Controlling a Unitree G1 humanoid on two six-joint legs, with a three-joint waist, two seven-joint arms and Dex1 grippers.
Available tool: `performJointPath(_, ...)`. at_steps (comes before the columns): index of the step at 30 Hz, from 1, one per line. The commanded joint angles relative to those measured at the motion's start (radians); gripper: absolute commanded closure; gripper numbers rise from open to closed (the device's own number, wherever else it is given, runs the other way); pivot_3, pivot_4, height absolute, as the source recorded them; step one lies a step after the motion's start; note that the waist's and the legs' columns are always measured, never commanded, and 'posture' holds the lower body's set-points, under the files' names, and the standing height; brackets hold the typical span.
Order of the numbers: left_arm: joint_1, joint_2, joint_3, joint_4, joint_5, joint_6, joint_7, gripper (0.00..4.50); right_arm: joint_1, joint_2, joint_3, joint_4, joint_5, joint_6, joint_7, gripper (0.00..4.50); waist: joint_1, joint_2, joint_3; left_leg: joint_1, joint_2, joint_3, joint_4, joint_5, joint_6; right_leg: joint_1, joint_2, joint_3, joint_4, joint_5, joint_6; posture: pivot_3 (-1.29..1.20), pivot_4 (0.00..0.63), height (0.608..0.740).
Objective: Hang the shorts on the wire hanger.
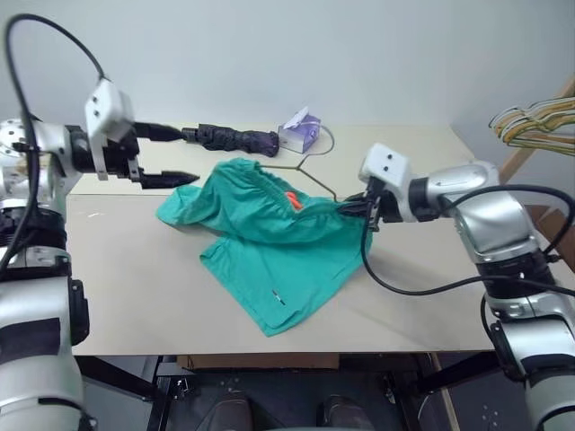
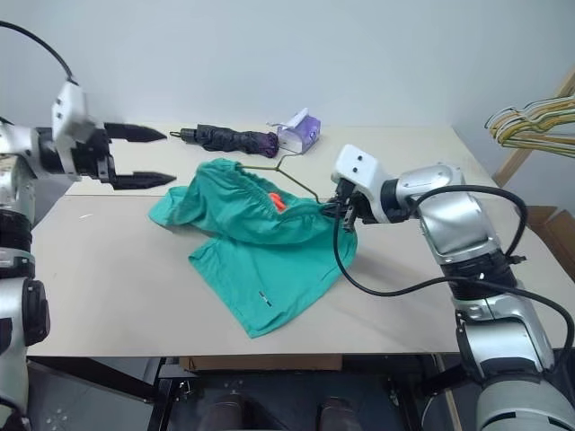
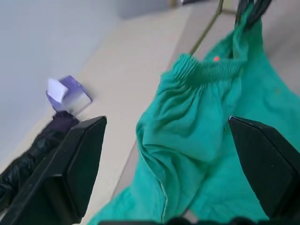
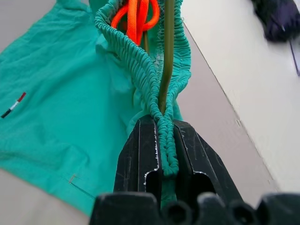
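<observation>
table (image 1: 135,287) edge near, right claw (image 4: 164,154) pinching shorts (image 1: 278,242) — waistband

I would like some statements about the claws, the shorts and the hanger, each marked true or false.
1. The right claw is shut on the waistband of the shorts. True.
2. The left claw grips the shorts. False: it is open, holding nothing, beside the shorts.
3. The wire hanger passes into the waistband opening. True.
4. The shorts hang free above the table. False: most of the fabric lies on it.
5. The tissue box sits on the shorts. False: it stands apart, near the folded umbrella.
</observation>
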Motion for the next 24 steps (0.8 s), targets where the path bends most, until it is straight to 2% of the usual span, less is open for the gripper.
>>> performJointPath(1, 0.085, -0.02, 0.049, -0.164, -0.099, 0.102, 0.017, 0.0, -0.003, -0.02, -0.15, -0.102, 0.039, 0.27, -0.117, 4.34, -0.003, 0.001, 0.0, 0.0, 0.0, 0.0, 0.0, 0.0, 0.0, 0.0, 0.0, 0.0, 0.0, 0.0, 0.0, 0.03, 0.0, 0.74)
performJointPath(7, 0.265, -0.072, 0.091, -0.452, -0.209, 0.272, 0.151, 0.0, 0.043, 0.002, -0.288, -0.224, 0.041, 0.688, -0.308, 4.34, -0.021, 0.001, -0.001, 0.001, 0.0, 0.0, 0.0, 0.0, 0.0, 0.001, 0.0, 0.0, 0.002, 0.0, 0.0, -0.03, 0.0, 0.74)
performJointPath(15, 0.358, -0.154, 0.102, -0.668, -0.305, 0.396, 0.333, 0.0, 0.163, 0.136, -0.578, -0.243, -0.072, 0.714, -0.693, 4.34, -0.058, 0.002, -0.002, 0.002, 0.0, 0.0, 0.001, 0.0, 0.0, 0.002, 0.0, 0.001, 0.001, 0.0, 0.0, -0.11, 0.0, 0.74)
performJointPath(18, 0.373, -0.182, 0.089, -0.685, -0.308, 0.391, 0.357, 0.0, 0.116, 0.196, -0.673, -0.228, -0.174, 0.714, -0.842, 4.34, -0.08, 0.002, -0.002, 0.003, 0.0, 0.0, 0.0, 0.0, 0.0, 0.002, 0.0, 0.001, 0.001, 0.0, 0.0, -0.11, 0.0, 0.74)
performJointPath(21, 0.363, -0.194, 0.071, -0.669, -0.293, 0.379, 0.376, 0.0, 0.061, 0.236, -0.716, -0.211, -0.286, 0.714, -0.971, 4.34, -0.109, 0.004, -0.002, 0.003, 0.0, 0.0, 0.0, 0.0, 0.0, 0.002, 0.0, 0.002, 0.001, 0.0, 0.0, -0.11, 0.0, 0.74)
performJointPath(24, 0.345, -0.184, 0.079, -0.686, -0.32, 0.397, 0.374, 0.0, -0.045, 0.3, -0.787, -0.193, -0.406, 0.714, -1.089, 4.34, -0.134, 0.005, -0.003, 0.004, 0.0, 0.0, 0.0, 0.0, 0.0, 0.002, 0.0, 0.002, 0.001, 0.0, 0.0, -0.1, 0.0, 0.74)
